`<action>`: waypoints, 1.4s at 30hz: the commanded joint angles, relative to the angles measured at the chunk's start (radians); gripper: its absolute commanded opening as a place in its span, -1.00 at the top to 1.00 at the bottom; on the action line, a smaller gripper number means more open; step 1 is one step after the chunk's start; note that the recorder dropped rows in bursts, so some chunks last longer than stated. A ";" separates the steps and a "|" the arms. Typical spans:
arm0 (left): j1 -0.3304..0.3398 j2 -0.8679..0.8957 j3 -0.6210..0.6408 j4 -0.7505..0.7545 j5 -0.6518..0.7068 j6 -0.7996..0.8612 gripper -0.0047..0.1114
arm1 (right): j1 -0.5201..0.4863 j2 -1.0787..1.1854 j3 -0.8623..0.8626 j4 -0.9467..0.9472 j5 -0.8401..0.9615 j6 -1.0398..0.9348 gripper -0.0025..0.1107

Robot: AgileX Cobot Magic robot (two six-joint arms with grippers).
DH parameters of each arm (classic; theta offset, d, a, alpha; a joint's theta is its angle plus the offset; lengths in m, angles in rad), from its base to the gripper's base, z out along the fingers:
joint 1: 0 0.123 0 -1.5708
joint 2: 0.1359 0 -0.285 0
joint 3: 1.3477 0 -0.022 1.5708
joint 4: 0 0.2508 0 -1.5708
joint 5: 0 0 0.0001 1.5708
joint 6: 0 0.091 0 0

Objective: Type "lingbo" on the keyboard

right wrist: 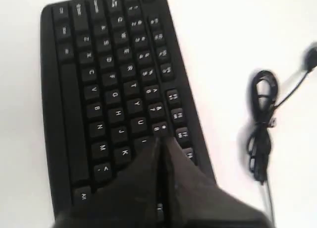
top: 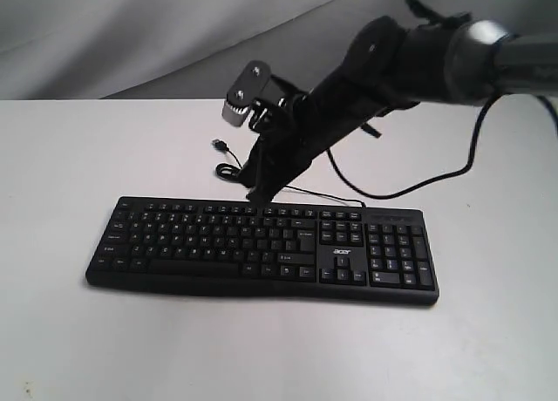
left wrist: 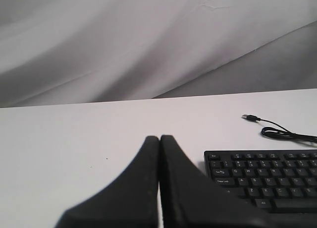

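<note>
Keyboard (top: 261,248) lies flat on the white table (top: 78,349), long side toward the exterior camera, number pad at its right end. Its USB cable (top: 228,161) trails behind the far edge, plug lying loose.

Right gripper (right wrist: 161,141): fingers pressed together, nothing between them. Its tip sits over the keyboard's upper letter rows, just beside the U key (right wrist: 140,123) on the number-pad side. It is well above the keys and touches none.

Left gripper (left wrist: 159,138): fingers also together and empty, off the keyboard's Esc end, above bare table.

Progress: no screen is in view, so we cannot read off which letters are entered. Judging by tip position, we are not at a letter now. We count "lingbo" as unfinished.
</note>
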 commanded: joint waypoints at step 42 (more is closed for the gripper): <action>-0.005 -0.005 0.005 0.000 -0.006 -0.002 0.91 | -0.143 -0.814 0.359 -0.715 -0.425 1.125 0.96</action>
